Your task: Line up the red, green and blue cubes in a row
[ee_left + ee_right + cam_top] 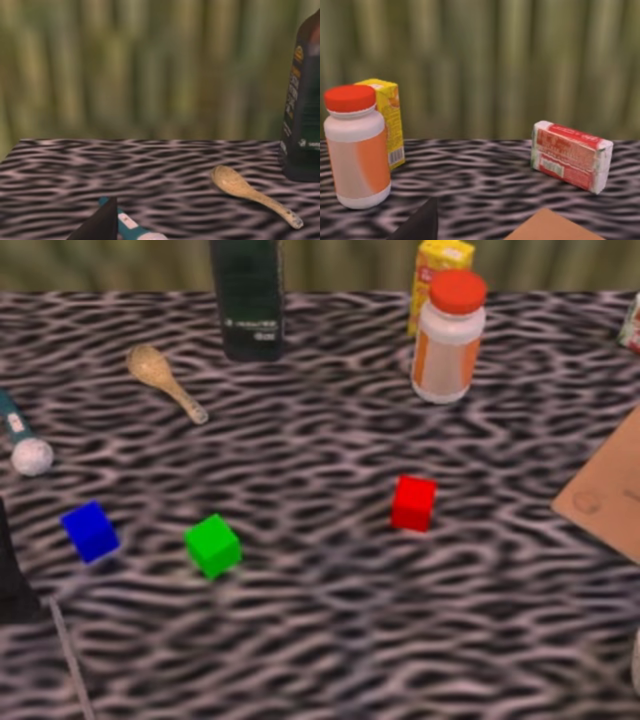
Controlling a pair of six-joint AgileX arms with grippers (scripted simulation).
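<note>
Back edge: dark bottle (247,298), yellow carton (438,262), orange-capped bottle (449,337)
Left: wooden spoon (163,380), microphone (24,441)
Right: cardboard sheet (608,492), red-and-white packet (571,155)

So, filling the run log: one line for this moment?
blue cube, green cube close on left | red cube apart, right | no row yet | neither cube gripped

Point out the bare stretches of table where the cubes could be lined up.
Widest bare stretch: the table in front of the green cube and red cube. Also free: between those two. Crowded: the back edge around the orange-capped bottle and dark bottle, and left by the blue cube.
</note>
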